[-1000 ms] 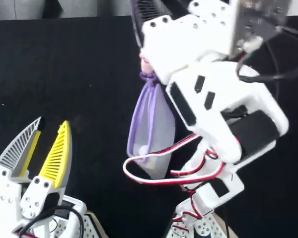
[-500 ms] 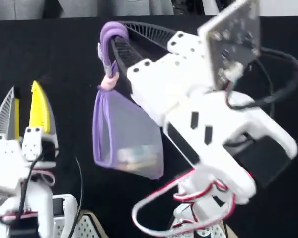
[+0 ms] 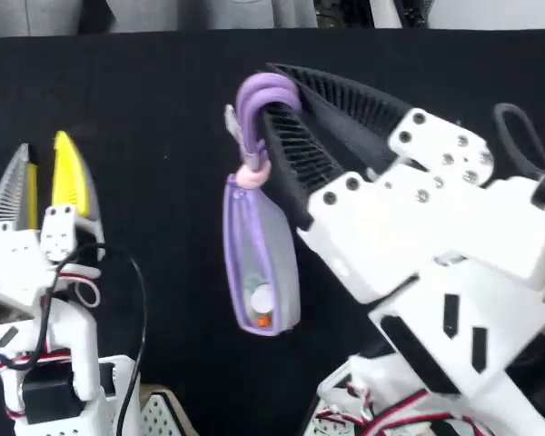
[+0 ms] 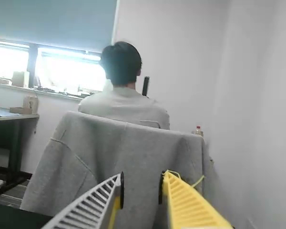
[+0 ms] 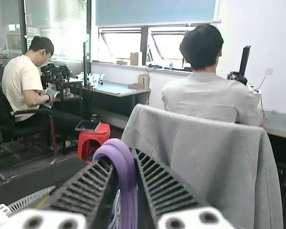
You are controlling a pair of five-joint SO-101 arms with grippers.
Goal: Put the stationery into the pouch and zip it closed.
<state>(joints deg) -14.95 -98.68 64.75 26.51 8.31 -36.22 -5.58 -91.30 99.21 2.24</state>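
While the pouch (image 3: 262, 268) is hung mid-air by its loop (image 3: 254, 91), pinched in the right gripper (image 3: 272, 102) at 12 o'clock, it could be swung loose; the left gripper (image 3: 42, 154) at 9 o'clock is seen part-open, empty

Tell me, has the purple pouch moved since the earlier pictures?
Yes. In the high view the pouch, hanging from the right gripper, has moved slightly toward the table's near edge since a second ago, and now hangs edge-on.
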